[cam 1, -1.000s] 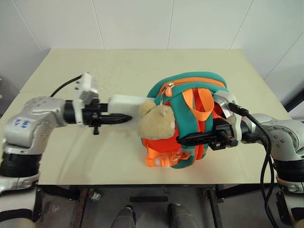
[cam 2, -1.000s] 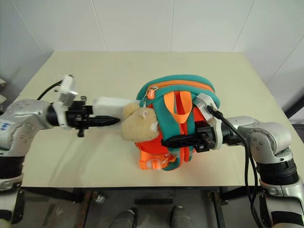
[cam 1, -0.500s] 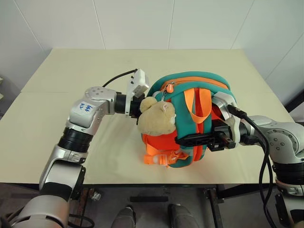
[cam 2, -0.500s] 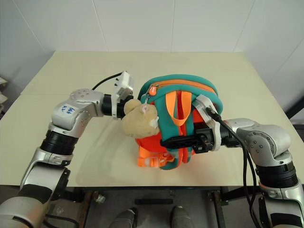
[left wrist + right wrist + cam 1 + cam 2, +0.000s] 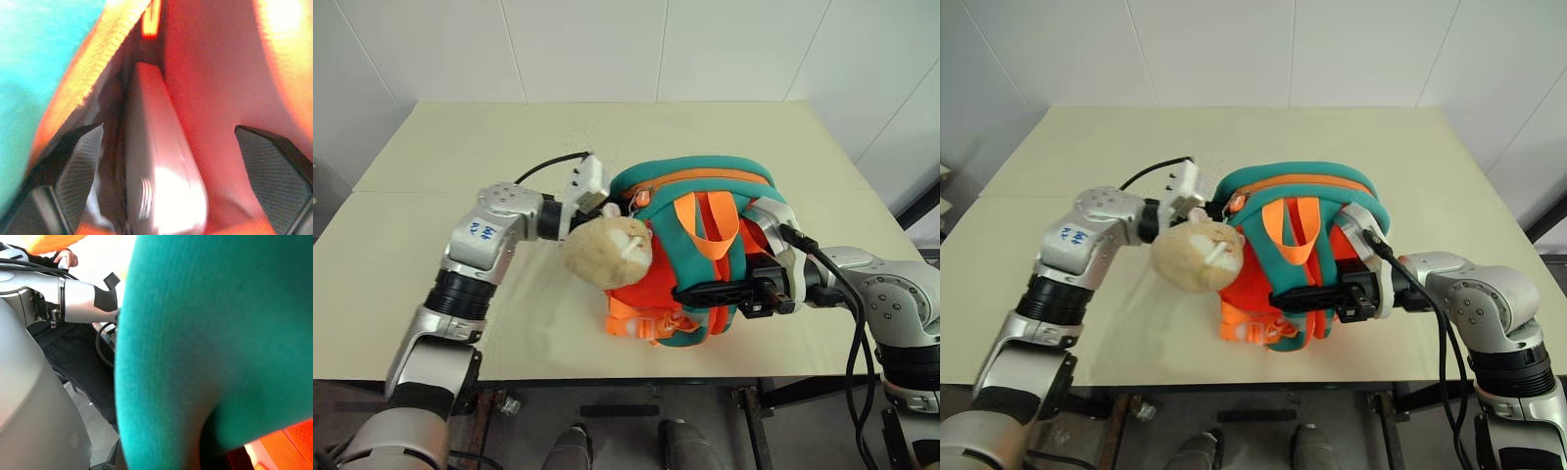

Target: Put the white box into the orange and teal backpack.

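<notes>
One small bright-orange fabric backpack with teal trim and orange webbing straps [image 5: 705, 255] is standing at the centre of the frame on a single pale beige desk [image 5: 607, 137], and one tan plush bear charm [image 5: 609, 251] is hanging against its left side. Two robot arms are reaching in, one from each side of the picture.

The left tool [image 5: 171, 147] is pushing into the backpack's opening at the upper left of the bag, just above the bear. In the left wrist view its two black fingers [image 5: 80, 166] are standing wide apart, released, with orange lining on both sides. One flat, elongated white box with rounded corners [image 5: 159, 166] is lying between those fingers inside the bag, running away from the tool along the lining. It is sitting nearer the finger at the lower left of that frame than the one at the lower right, and neither finger is pressing on it.

The right tool [image 5: 710, 291] is lying level across the front of the backpack at centre right, clenched on the teal strap. In the right wrist view teal fabric is crowding the lens, and a person's hand [image 5: 66, 257] is showing at the upper left.
</notes>
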Robot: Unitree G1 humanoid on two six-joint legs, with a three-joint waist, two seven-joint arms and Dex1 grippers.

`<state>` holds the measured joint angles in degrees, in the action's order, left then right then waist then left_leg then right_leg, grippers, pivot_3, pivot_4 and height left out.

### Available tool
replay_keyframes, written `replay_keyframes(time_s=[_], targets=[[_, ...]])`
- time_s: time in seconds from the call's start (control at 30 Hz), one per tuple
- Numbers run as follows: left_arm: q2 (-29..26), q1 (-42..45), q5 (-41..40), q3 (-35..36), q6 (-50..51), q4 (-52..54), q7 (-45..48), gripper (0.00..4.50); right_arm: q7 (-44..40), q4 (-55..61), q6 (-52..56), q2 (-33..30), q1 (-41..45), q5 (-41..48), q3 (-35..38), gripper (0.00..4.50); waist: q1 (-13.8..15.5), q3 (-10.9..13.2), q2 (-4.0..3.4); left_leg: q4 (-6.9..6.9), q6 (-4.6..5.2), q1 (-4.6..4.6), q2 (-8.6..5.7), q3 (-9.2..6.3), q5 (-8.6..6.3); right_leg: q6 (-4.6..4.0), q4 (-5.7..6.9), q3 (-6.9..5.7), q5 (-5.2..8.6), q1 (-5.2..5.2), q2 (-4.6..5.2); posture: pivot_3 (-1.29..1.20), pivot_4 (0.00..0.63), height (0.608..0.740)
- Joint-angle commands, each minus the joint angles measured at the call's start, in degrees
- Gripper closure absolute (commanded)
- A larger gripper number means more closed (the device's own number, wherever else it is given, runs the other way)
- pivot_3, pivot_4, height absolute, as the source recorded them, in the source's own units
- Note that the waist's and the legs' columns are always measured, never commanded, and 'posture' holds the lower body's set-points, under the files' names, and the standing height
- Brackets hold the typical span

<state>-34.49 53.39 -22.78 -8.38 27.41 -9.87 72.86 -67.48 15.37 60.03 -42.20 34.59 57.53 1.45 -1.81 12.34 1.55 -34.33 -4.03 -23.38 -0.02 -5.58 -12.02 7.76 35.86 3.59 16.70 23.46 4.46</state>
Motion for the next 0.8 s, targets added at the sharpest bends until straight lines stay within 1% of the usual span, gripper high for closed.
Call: replay_keyframes(time_s=[0.03, 0.2, 0.3, 0.5, 0.63, 0.8], targets=[[-3.72, -0.05, -1.98, 3.74, -1.13, 0.48, 4.37, 0.01, -1.12, -0.33, -1.45, -0.56, 0.89, -0.8, 0.01, 4.5, 0.14, 0.0, 0.0, 0.0, 0.0, 0.0, 0.0, 0.0, 0.0, -0.01, 0.0, 0.0, 0.0, 0.0, 0.0, 0.0, 0.15, 0.74], [-10.49, -3.38, -2.88, 6.11, -1.42, 1.38, 10.37, 0.01, -1.96, -1.3, -2.3, -0.41, 1.29, -2.11, -0.82, 4.5, 0.04, 0.0, 0.0, 0.03, 0.0, 0.0, -0.01, 0.01, 0.0, -0.02, -0.03, 0.0, 0.01, -0.01, 0.01, 0.0, 0.15, 0.74], [-12.89, -6.73, -5.5, 9.27, -0.16, 5.09, 10.84, 0.01, -2.39, -1.8, -2.78, -0.52, 1.24, -2.75, -1.06, 4.5, 0.03, 0.0, 0.0, 0.07, 0.0, 0.02, 0.02, 0.01, 0.0, -0.07, 0.0, -0.01, 0.04, 0.02, 0.0, 0.0, 0.15, 0.74], [-12.41, -10.77, -9.98, 13.82, 2.97, 12.01, 6.75, 0.01, -3.04, -2.55, -3.41, -0.38, 1.12, -3.81, -1.45, 4.5, 0.2, 0.0, 0.0, 0.03, 0.01, 0.0, 0.03, 0.0, 0.0, -0.07, 0.01, -0.02, 0.04, -0.01, 0.01, 0.0, 0.15, 0.74], [-9.48, -12.65, -14.85, 16.36, 5.58, 20.44, 1.06, 0.01, -4.02, -3.87, -3.89, -0.34, 1.6, -4.9, -2.43, 4.5, 0.2, 0.0, 0.0, 0.02, 0.01, 0.03, 0.03, -0.01, 0.0, -0.07, 0.03, -0.02, 0.04, -0.02, 0.01, 0.0, 0.15, 0.74], [-9.71, -14.48, -18.75, 17.35, 9.1, 26.83, -2.56, 0.01, -4.95, -4.71, -4.32, -0.45, 1.95, -5.56, -3.01, 4.5, 0.02, 0.0, 0.0, 0.03, 0.01, 0.07, 0.04, 0.0, 0.0, -0.07, 0.06, -0.01, 0.04, -0.02, 0.0, 0.0, 0.15, 0.74]])
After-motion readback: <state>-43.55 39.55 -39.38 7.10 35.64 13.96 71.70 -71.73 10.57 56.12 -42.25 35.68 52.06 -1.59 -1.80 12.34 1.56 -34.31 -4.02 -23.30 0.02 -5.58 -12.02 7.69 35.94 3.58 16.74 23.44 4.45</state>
